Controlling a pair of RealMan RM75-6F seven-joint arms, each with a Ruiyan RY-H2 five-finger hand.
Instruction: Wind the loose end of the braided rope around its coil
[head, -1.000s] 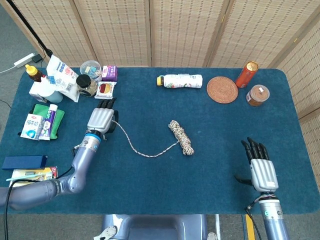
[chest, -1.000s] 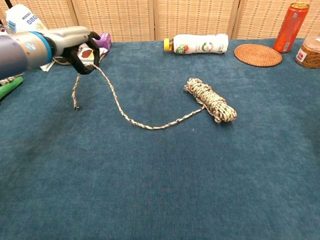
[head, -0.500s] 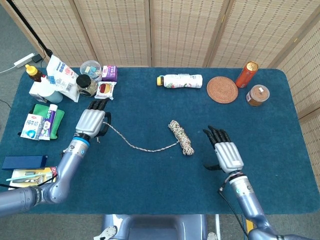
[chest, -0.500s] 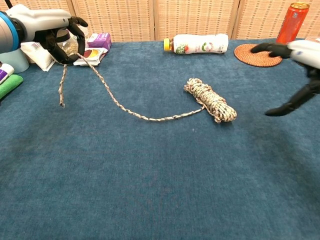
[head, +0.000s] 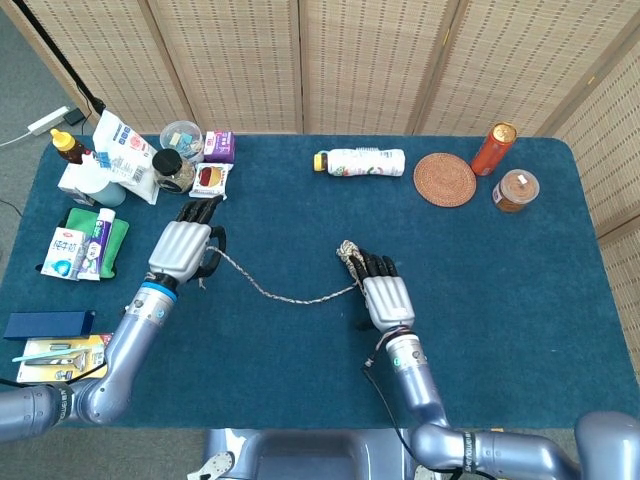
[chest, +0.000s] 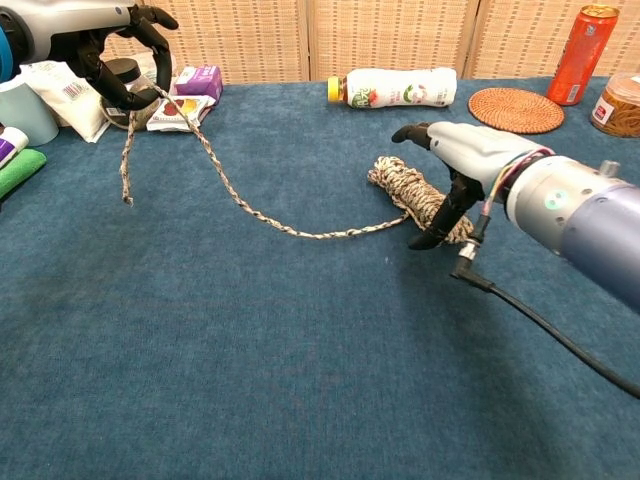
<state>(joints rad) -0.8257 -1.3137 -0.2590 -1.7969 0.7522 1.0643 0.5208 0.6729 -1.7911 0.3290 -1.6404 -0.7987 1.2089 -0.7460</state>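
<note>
Nearest, the right hand (chest: 455, 150) hovers over the rope coil (chest: 415, 195) at mid-table (chest: 300, 380), fingers (chest: 437, 229) spread apart and holding nothing. The loose end (chest: 215, 170) trails leftward from the coil up to the left hand (chest: 105, 40), whose fingers are curled around it. Beyond lies a white bottle (chest: 395, 87); its label is too small to read.

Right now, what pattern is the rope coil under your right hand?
The rope coil is a speckled cream-and-brown braid, clearest in the chest view.
</note>
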